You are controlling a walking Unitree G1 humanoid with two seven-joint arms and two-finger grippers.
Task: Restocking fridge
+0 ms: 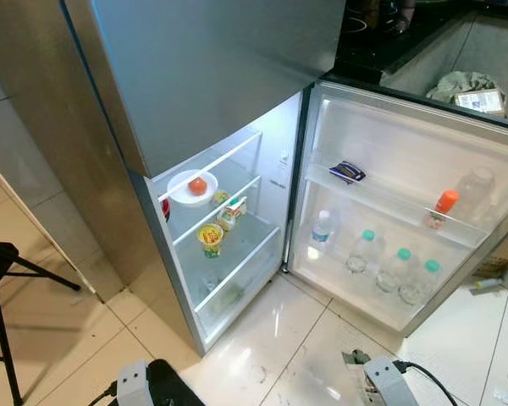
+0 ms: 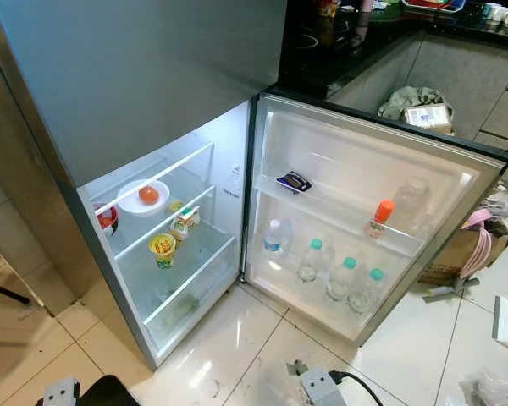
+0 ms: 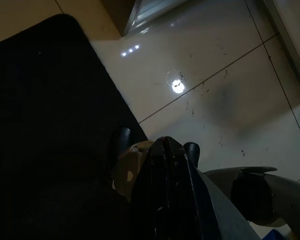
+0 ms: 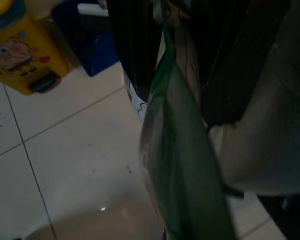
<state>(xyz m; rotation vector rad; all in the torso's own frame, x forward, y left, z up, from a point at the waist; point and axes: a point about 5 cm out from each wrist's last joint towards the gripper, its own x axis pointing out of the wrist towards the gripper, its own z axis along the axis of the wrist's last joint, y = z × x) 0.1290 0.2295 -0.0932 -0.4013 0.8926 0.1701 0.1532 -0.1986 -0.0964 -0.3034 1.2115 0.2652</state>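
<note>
Right gripper (image 4: 165,50): closed on green packet (image 4: 182,165), hung lengthwise.
Left gripper (image 3: 165,155): closure cannot be told.
Fridge (image 1: 237,203): ahead and above, open.

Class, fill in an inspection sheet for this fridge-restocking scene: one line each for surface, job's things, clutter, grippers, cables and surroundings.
Surface: glossy pale tiled floor, a few dark specks.
Job's things: fridge open; plate with a tomato on the top shelf, yellow cup lower down; door holds four bottles low, an orange-capped bottle and a dark packet above.
Clutter: cardboard box and bits on the floor right of the door.
Grippers: left gripper hangs over the floor; right gripper holds a green packet.
Cables: black cable at the right arm.
Surroundings: dark counter; tripod leg.
</note>
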